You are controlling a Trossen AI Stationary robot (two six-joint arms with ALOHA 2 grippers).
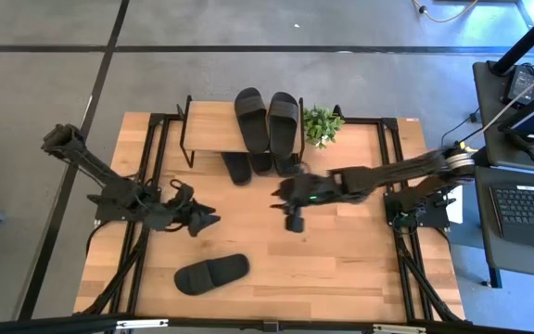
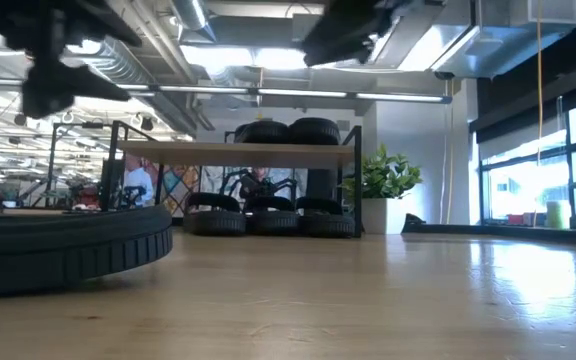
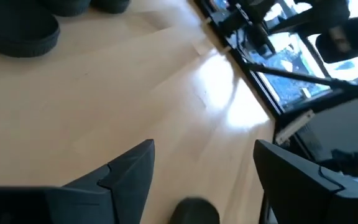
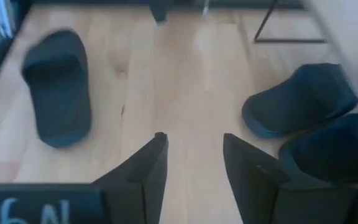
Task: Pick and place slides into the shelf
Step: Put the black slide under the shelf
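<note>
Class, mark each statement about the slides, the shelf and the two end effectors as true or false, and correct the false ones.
1. Two slides sit on top of the shelf. True.
2. The loose slide is held by the left end effector. False: it lies alone on the table.
3. The right end effector is open and empty. True.
4. A potted plant stands beside the shelf. True.
5. The shelf's lower tier is empty. False: slides sit there.

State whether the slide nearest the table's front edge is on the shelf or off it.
Off. That slide lies flat on the table, apart from the shelf, and neither gripper touches it.
</note>
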